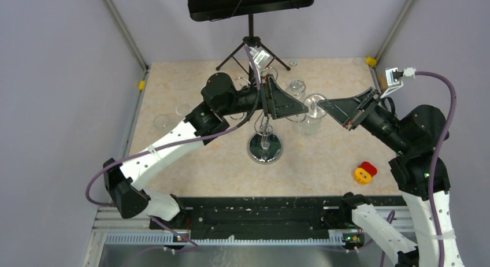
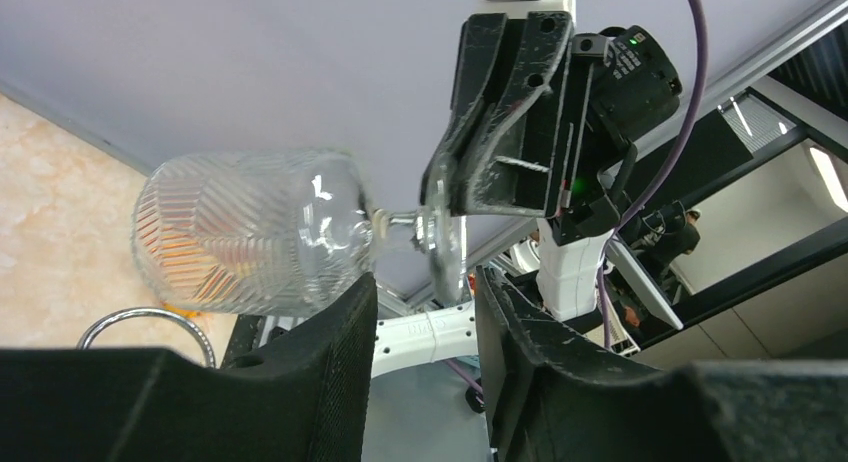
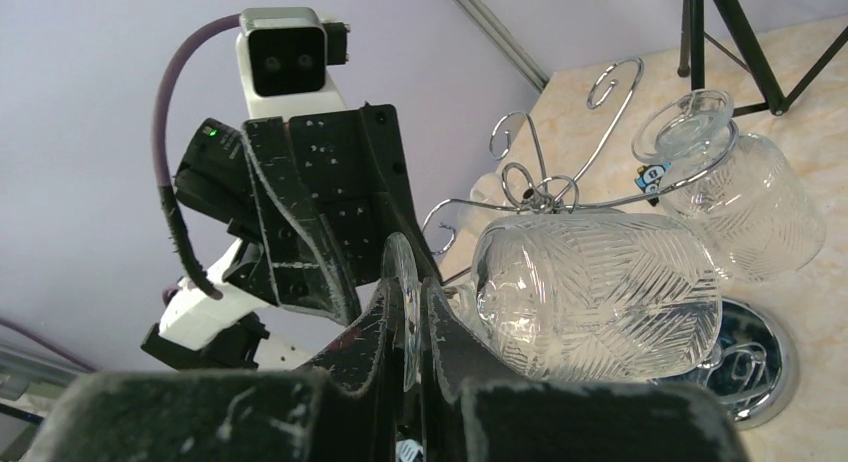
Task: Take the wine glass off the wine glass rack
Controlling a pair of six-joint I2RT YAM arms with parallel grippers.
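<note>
My right gripper [image 3: 405, 282] is pinched tight on the foot of the wine glass [image 3: 600, 292], bowl sideways just ahead, so I'd back slowly off the wine glass rack [image 3: 770, 367], left gripper [image 2: 428, 312] partly open, empty.

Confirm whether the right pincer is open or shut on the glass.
Shut: the right pincer clamps the glass by its foot, pressed from both sides; the left wrist view agrees.
</note>
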